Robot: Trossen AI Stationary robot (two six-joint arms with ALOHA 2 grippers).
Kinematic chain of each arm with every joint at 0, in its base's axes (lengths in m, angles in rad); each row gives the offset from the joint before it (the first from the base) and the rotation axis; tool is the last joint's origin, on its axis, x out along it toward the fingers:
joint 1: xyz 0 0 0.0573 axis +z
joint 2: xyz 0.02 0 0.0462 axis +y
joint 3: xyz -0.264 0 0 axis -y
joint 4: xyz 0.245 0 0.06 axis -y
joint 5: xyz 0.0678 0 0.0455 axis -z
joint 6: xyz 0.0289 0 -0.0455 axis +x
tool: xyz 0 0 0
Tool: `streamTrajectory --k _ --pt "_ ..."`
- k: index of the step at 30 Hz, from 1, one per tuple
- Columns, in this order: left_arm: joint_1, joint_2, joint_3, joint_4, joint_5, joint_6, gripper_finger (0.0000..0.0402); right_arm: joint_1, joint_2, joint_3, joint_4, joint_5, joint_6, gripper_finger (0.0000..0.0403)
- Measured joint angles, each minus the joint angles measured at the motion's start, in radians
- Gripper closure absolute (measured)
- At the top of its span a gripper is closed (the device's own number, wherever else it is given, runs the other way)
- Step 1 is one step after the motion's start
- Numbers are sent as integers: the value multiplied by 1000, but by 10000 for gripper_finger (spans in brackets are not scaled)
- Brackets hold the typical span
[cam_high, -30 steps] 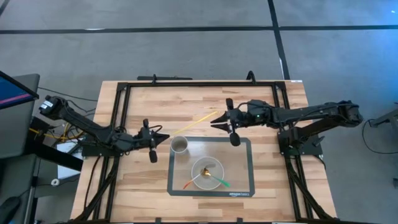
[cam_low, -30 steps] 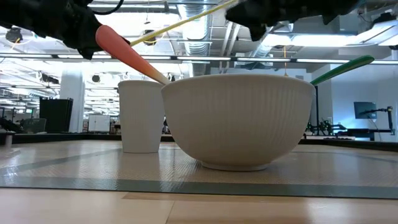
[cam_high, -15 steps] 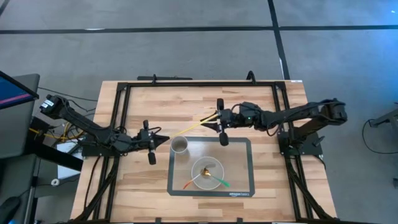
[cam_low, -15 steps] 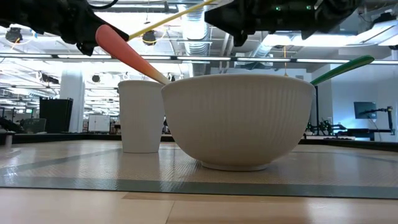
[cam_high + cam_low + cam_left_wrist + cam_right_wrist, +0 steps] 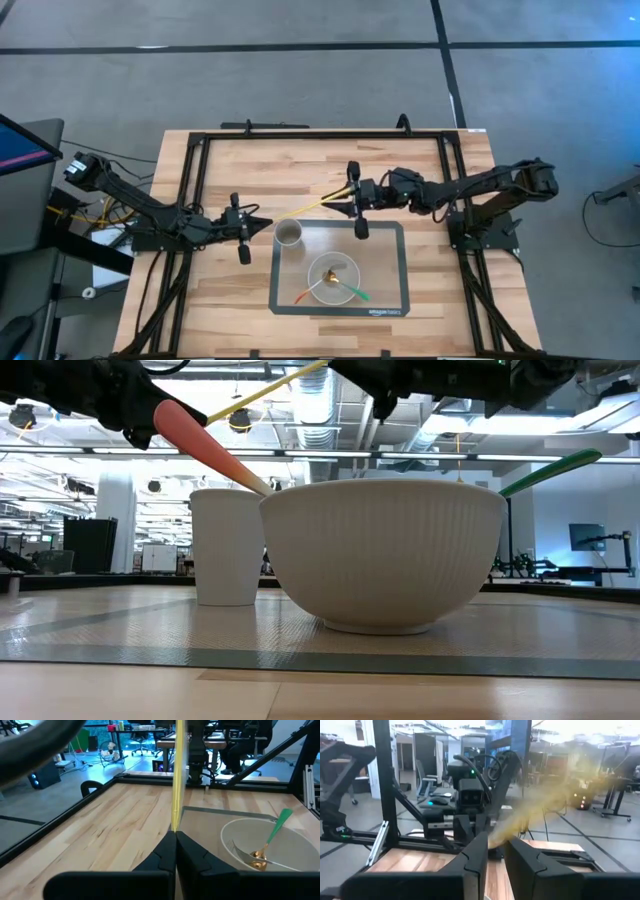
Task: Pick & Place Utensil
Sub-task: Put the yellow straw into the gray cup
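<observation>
A thin yellow utensil (image 5: 312,201) is held slanting above the table, between the two arms. My left gripper (image 5: 264,223) is shut on its near-left end, just left of the white cup (image 5: 289,233). My right gripper (image 5: 351,196) is open by a narrow gap, and the utensil's far-right end (image 5: 501,836) lies above its fingers. The white bowl (image 5: 334,275) stands on the grey mat (image 5: 390,240) and holds an orange-handled utensil (image 5: 205,448) and a green-handled one (image 5: 550,468), both leaning on the bowl's rim. My left gripper pinches the yellow utensil's handle end (image 5: 174,822) between its two fingers (image 5: 162,855), coming level from the table's left, along the handle. The utensil is lifted clear and runs on toward the right arm. My right gripper: whether its fingers (image 5: 476,855) touch the utensil, I cannot tell.
The cup (image 5: 228,545) stands at the mat's far-left corner, just below the held utensil. A black frame (image 5: 300,134) runs round the wooden table top. Bare wood (image 5: 225,290) lies left of the mat and beyond it toward the far edge.
My right gripper has moved toward the table's left, to the yellow utensil's free end, which now lies above its fingers. The utensil and the left gripper have stayed where they were.
</observation>
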Motion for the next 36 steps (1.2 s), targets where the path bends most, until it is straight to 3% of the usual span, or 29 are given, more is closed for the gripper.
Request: streamTrajectory --k 15,22,26,36 --pt "0 0 0 -1 1 0 398 10 0 0 26 0 3 349" --pt "0 0 0 -2 1 -5 397 10 0 0 26 1 3 381" --pt "0 0 0 -2 1 -8 390 10 0 0 26 1 3 397" --pt "0 0 0 -2 1 -80 358 10 -11 6 31 3 76 387"
